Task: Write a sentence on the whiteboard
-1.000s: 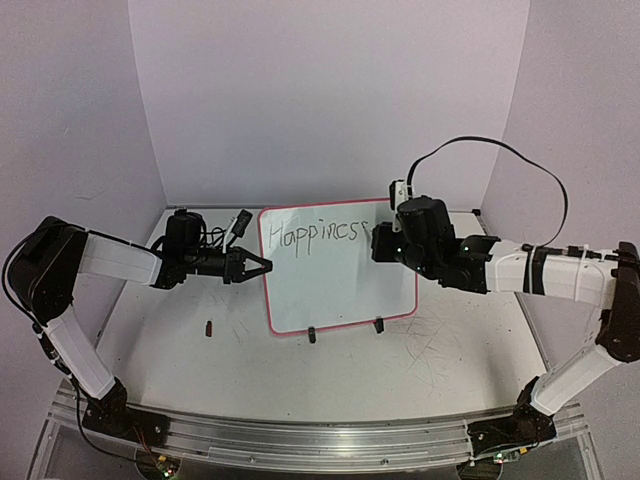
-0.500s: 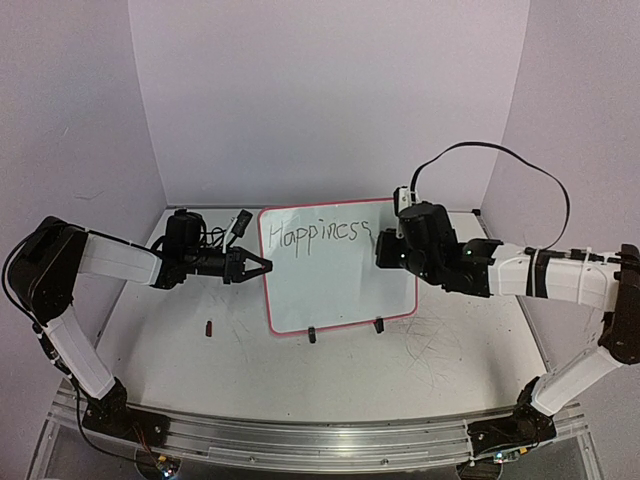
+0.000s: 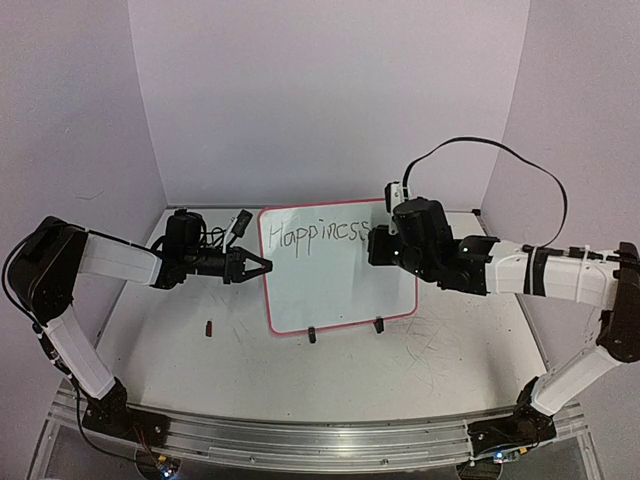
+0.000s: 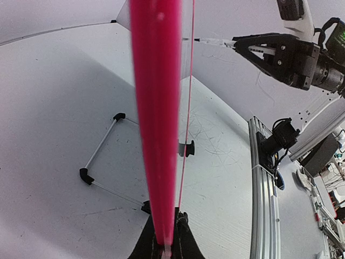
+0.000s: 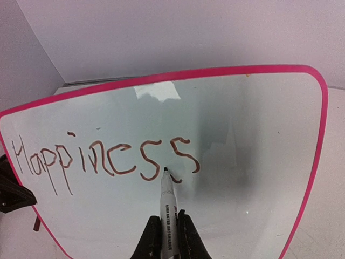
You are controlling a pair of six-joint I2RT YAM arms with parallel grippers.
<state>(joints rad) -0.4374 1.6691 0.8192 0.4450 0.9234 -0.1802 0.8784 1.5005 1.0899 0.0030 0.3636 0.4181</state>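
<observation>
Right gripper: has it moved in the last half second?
Yes. The right gripper and its marker shifted slightly left and up against the whiteboard's fixed frame, back toward the sentence's end.

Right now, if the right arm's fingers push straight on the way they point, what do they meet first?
The right fingers grip a white marker pen, which leads; its tip is at, perhaps on, the glossy white pink-framed board, by the last handwritten 's'. So the board face comes first.
</observation>
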